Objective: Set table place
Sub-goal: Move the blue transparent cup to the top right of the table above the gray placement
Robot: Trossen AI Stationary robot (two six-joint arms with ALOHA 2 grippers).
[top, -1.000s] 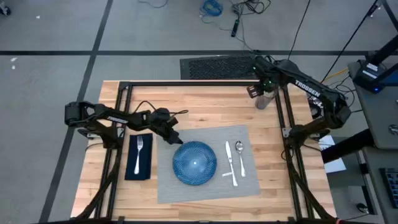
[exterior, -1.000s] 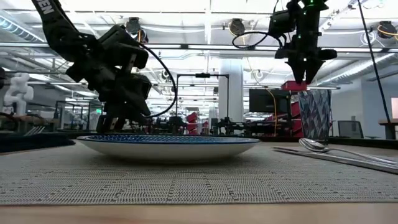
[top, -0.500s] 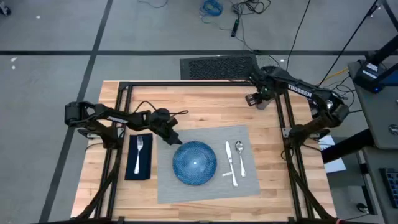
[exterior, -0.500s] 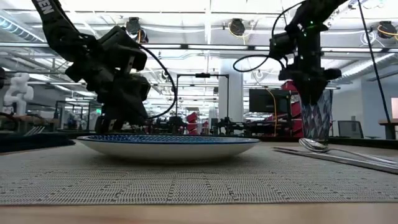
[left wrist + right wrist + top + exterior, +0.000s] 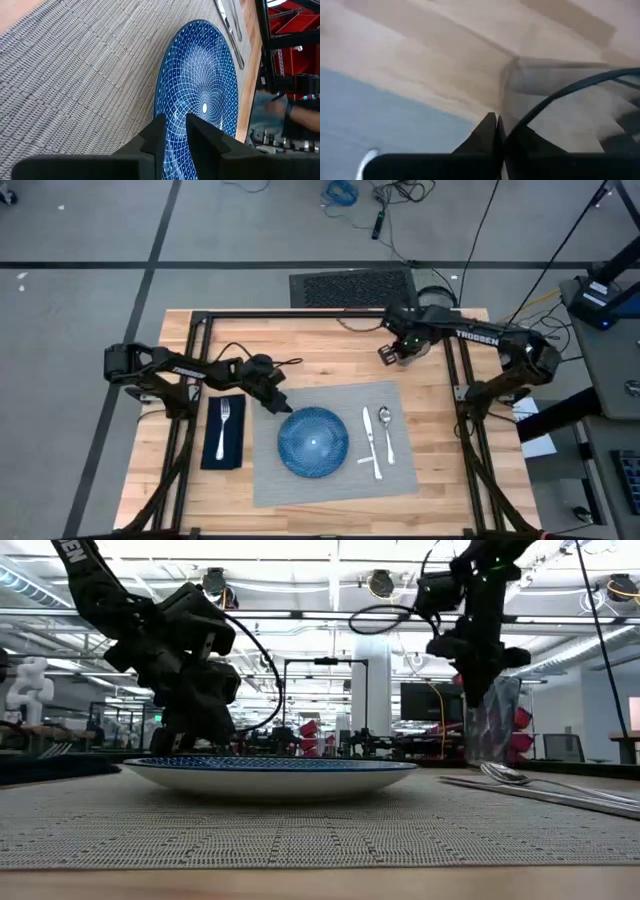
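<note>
Grey woven placemat (image 5: 335,442) flat on butcher-block worktop (image 5: 330,345) under blue plate (image 5: 313,442); right claw (image 5: 397,350) pinching clear glass (image 5: 490,722) rim beyond it, left claw (image 5: 283,406) narrow at plate's edge.

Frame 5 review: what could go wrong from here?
1. The right gripper pinches the glass by one side of its rim only; it could slip or swing.
2. The spoon and knife lie on the placemat nearby; a glass set on them might tip.
3. The left gripper sits at the plate rim and might nudge it.
</note>
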